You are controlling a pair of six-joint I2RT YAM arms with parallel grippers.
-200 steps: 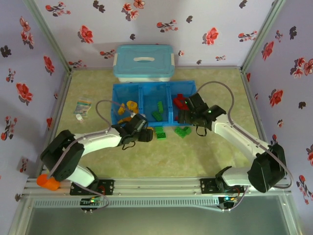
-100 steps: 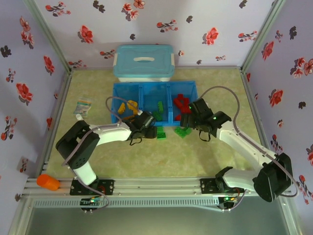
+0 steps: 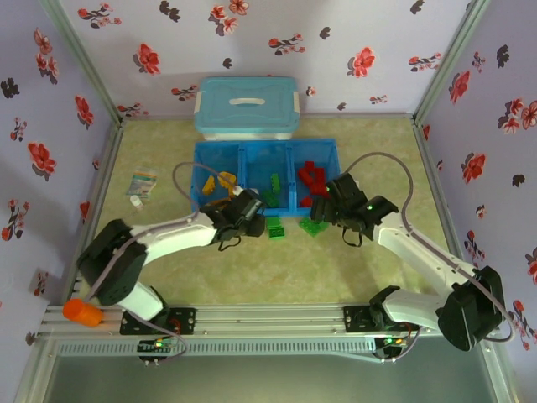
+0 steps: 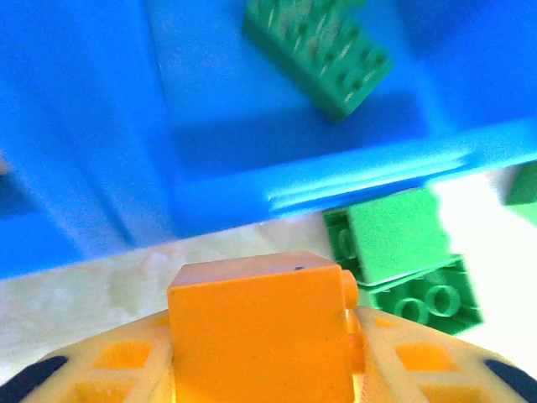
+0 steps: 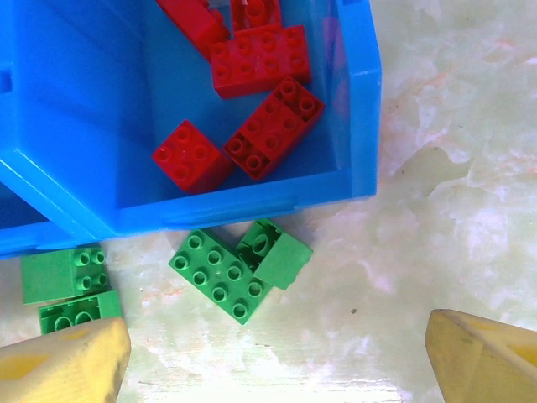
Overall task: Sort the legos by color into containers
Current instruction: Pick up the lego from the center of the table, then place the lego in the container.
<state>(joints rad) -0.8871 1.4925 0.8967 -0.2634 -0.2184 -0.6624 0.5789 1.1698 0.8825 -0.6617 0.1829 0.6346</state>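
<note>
Since a second ago the right hand has drawn back from above the red end of the blue tray to the tray's near wall. The left hand has edged a little to the right along that same wall.

The left hand is clenched on an orange brick. In the left wrist view its yellow fingers press the brick from both sides, low over the tabletop and just short of the tray's front wall. Past that wall, a green brick lies inside the middle compartment.

The right hand is released. Its two fingers stand far apart with nothing between them, hovering over the tabletop in front of the tray.

Below the right hand, a loose cluster of green bricks lies on the tabletop, touching or nearly touching the tray's front wall. Two more green pieces lie to its left, just beside the left hand.

Red bricks sit in the right compartment, and yellow-orange bricks in the left one.

Behind the tray stands a light-blue lidded box. A small packet lies well to the left of the tray.
</note>
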